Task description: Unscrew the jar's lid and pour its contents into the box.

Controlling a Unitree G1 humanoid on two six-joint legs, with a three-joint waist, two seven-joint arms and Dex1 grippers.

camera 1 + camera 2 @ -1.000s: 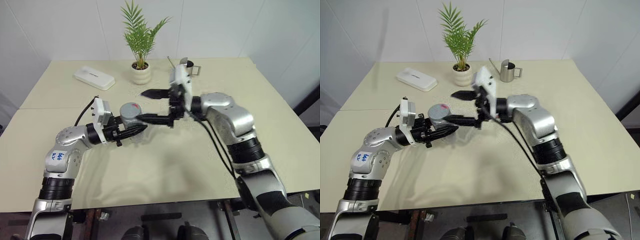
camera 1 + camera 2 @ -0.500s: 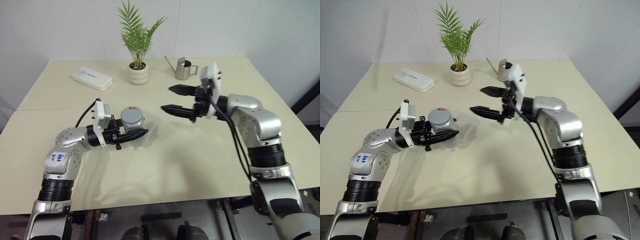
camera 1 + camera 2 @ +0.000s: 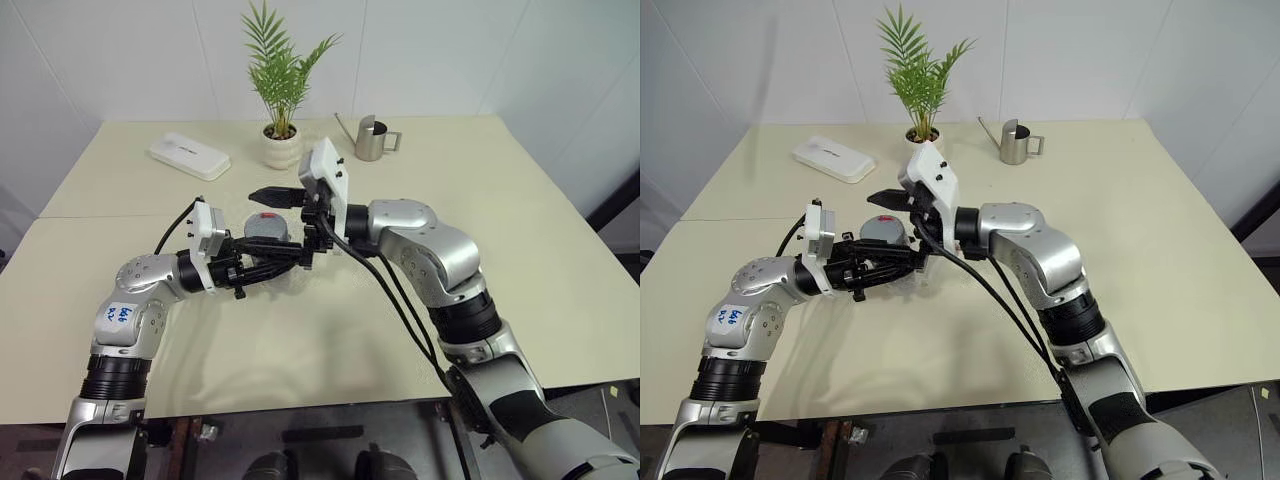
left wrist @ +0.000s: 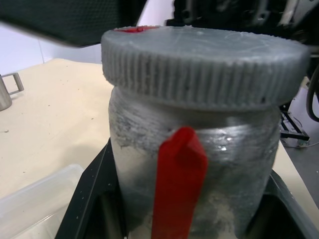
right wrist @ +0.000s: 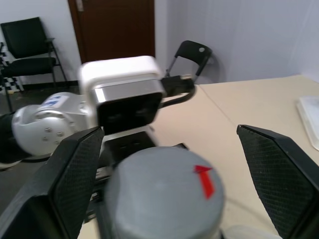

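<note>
While the lid is not yet gripped, these lines run from the biggest thing to the smallest.

Table (image 3: 520,230): pale cream top; the jar is held above it near the middle, so a dropped lid would likely land there.

Right gripper (image 3: 892,226): fingers spread wide, one on each side of the lid and clear of it, as the right wrist view shows (image 5: 164,186). For a good twist, I judge it should sit level with the ribbed rim, centred, then close evenly before turning.

Left gripper (image 3: 268,254): pinching the jar's body between its two fingers and holding it upright. It needs to stay firm, else the jar may spin along with the lid.

Box (image 3: 290,272): clear plastic tray, seen faintly just under and behind the jar; a corner shows in the left wrist view (image 4: 35,196). Pouring is still several steps away.

Jar (image 4: 192,164): silvery, scuffed cylinder with a red strip (image 4: 178,186) down its side, upright in the left fingers, above the table and close over the box.

Lid (image 4: 204,67): grey, round, slightly wider than the jar, rim finely ribbed; a red mark (image 5: 204,180) near its top edge. Seated on the jar.

Contents: hidden inside; cannot tell.
</note>
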